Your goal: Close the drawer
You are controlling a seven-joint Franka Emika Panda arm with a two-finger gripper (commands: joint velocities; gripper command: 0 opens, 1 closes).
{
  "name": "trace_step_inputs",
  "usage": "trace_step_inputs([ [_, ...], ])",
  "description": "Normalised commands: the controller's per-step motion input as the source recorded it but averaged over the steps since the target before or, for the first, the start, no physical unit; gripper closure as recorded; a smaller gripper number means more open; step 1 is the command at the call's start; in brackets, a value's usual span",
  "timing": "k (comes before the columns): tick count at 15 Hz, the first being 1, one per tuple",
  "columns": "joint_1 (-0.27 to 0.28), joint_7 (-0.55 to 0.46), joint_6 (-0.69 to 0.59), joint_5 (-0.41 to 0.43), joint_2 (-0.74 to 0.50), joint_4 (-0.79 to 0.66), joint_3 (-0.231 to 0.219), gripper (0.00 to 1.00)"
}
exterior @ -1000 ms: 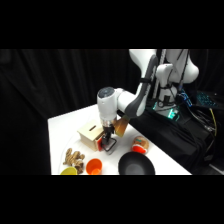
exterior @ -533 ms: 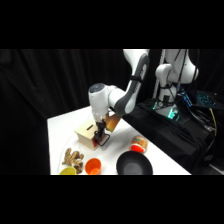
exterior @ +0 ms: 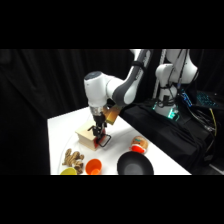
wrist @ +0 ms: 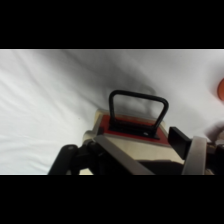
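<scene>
The light wooden box stands on the white table. Its drawer has a red front and a black wire handle that point toward the table's right front. My gripper comes down right over the drawer end of the box. In the wrist view the red drawer front and the handle loop lie just beyond my gripper. It is open, one finger on each side of the box's top. The drawer front sits close to the box; how far out it stands I cannot tell.
An orange cup and a black bowl stand at the table's front edge. Pale wooden pieces lie at the front left, and an orange and white object to the right. Dark equipment sits behind the table.
The arm has swung left, and the gripper has moved from right of the box to over its drawer end. The drawer handle now shows closer to the box.
</scene>
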Motion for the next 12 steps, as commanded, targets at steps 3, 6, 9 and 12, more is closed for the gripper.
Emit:
trace_step_inputs([
  [3,-0.131,-0.51,-0.39,0.161,-0.51,-0.08,0.127,0.00],
  [6,-0.119,-0.46,-0.34,0.185,-0.39,-0.03,0.137,0.00],
  [9,-0.088,-0.41,-0.24,0.212,-0.33,-0.04,0.147,0.00],
  [12,-0.046,-0.23,-0.26,0.167,-0.32,-0.05,0.141,0.00],
])
